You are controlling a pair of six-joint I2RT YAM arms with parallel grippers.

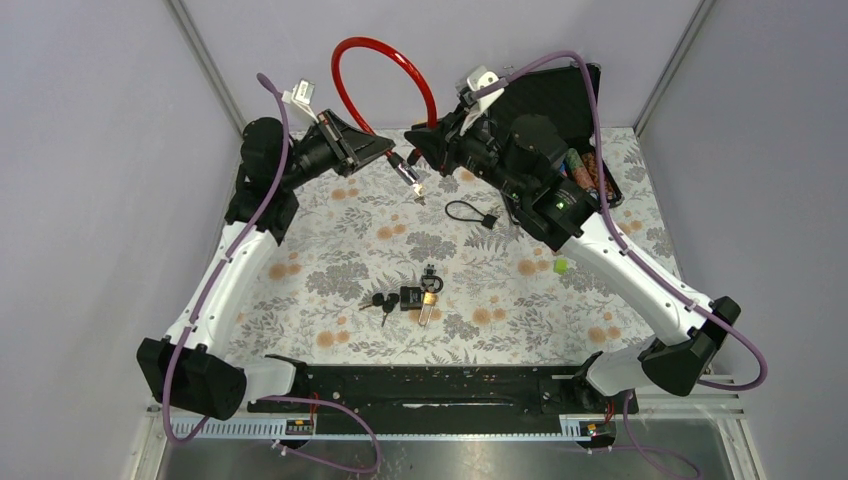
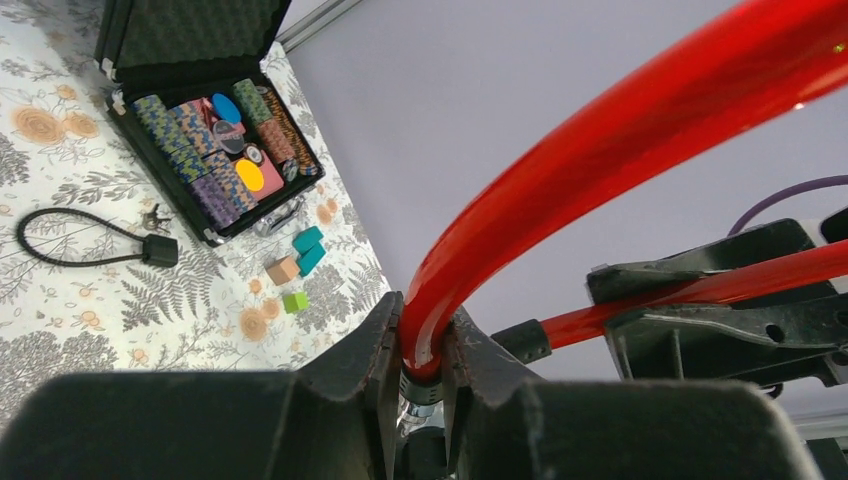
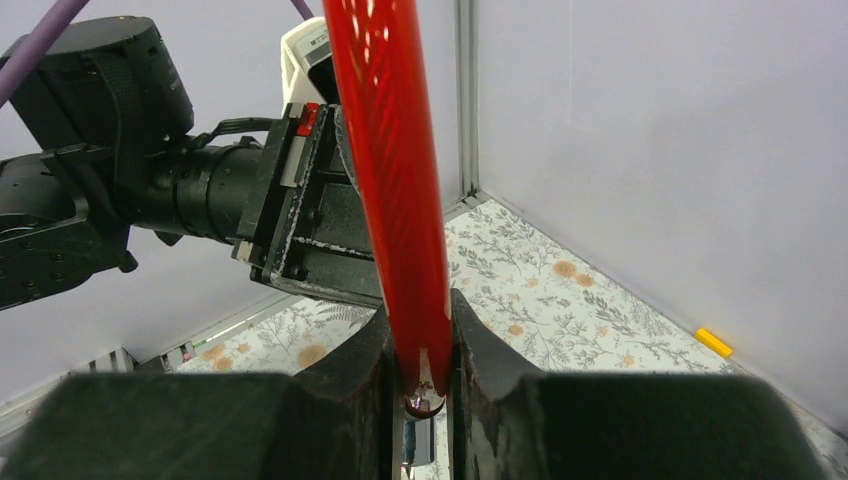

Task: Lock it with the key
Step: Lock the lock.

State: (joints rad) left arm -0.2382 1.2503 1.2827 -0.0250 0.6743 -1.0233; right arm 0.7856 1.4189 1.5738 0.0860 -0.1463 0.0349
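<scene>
Gripping red cable lock [image 3: 390, 150] above the table's 12 o'clock edge | left gripper [image 2: 422, 350] clamped on one cable end | right gripper [image 3: 421, 350] clamped on the other, at left's 3 o'clock

No text, brand, number or sign can be read in any view.

- The red cable lock [image 3: 400, 200] shows a plain glossy sheath in both wrist views, with no print that can be resolved.
- The white part [image 3: 308, 45] on the left arm's wrist carries faint grey marks. They are too small to read.
- The chips [image 2: 200, 150] in the open case [image 2: 190, 40] show coloured faces. Any value printed on them cannot be made out.
- The small padlock [image 1: 412, 296] on the table is too small in the top view for any stamping to be read.
</scene>
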